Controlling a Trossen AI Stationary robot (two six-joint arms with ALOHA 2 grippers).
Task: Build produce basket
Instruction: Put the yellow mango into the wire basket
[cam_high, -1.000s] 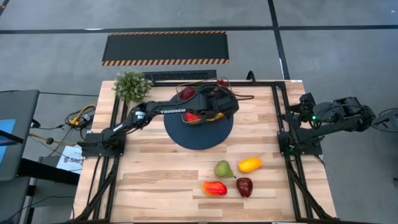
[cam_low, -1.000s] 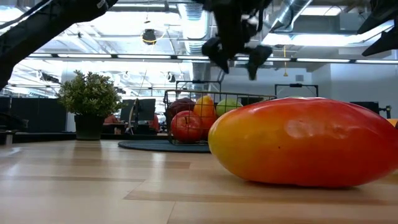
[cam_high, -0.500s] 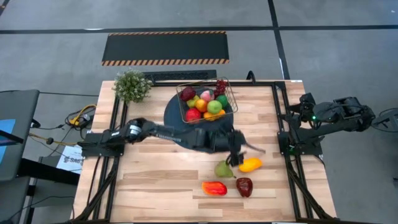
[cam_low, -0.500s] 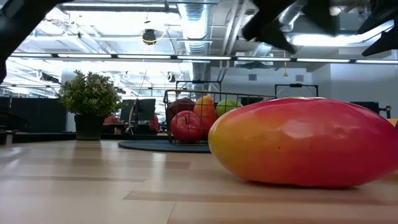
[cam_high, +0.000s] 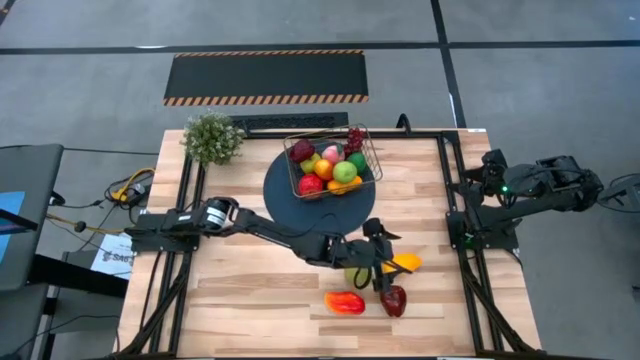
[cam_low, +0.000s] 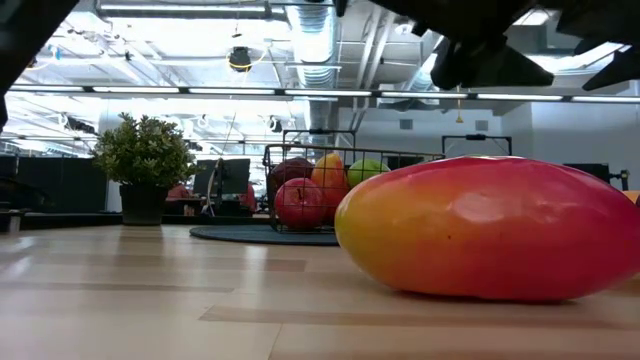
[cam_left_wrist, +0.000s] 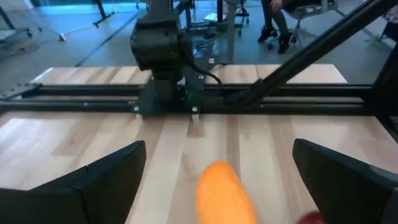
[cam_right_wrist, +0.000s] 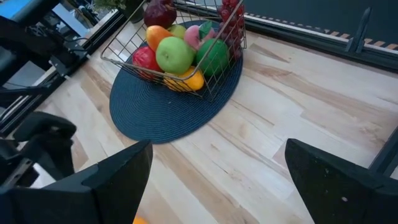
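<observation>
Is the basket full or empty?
Mostly full. The basket holds apples, grapes and other fruit heaped to its rim; four more pieces lie out on the table.

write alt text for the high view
The left gripper, open, hangs over loose produce near the table's front: a yellow-orange fruit, dark red fruit and red-orange fruit. Behind, the filled basket sits on a blue mat.
</observation>
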